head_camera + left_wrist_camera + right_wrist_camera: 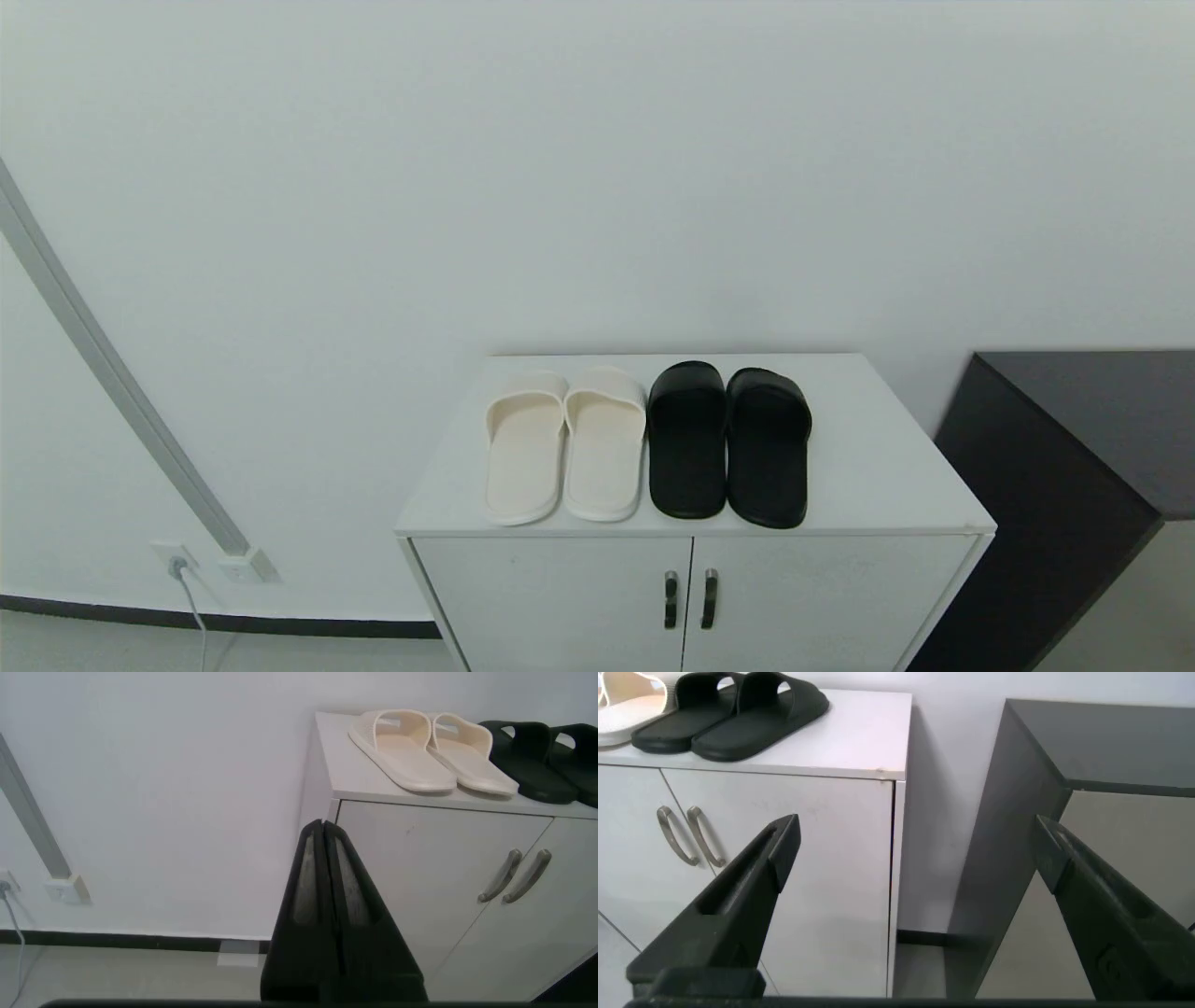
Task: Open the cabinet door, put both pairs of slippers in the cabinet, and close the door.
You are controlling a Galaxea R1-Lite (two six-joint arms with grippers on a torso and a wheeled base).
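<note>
**Item 1.** White two-door cabinet [887, 476], rectangular, with a flat top, standing against a pale wall. Both doors were closed. A pair of dark, slim bar handles [670, 598] sat upright, side by side, at the seam where the doors met.

**Item 2.** Pair of cream moulded slippers [579, 457]. They lay on the cabinet top, left of centre, toes toward the wall and soles down, the two pressed side by side.

**Item 3.** Pair of black moulded slippers [719, 448]. They lay on the same top just beside the cream pair, on the right, facing the same way.

**Item 4.** Left gripper [323, 831], black. Its fingers were pressed together with nothing between them. It was held off the cabinet's left front corner, below the level of the top.

**Item 5.** Right gripper [917, 831], black. Its fingers were spread wide apart and held nothing. It sat before the cabinet's right front corner, clear of the door.

**Item 6.** Dark grey box-shaped unit [1074, 448], standing just right of the cabinet.

**Item 7.** White wall socket [173, 558], low on the wall to the left, with a grey cable [196, 607] hanging from it. A grey conduit strip [103, 364] ran up the wall above.
</note>
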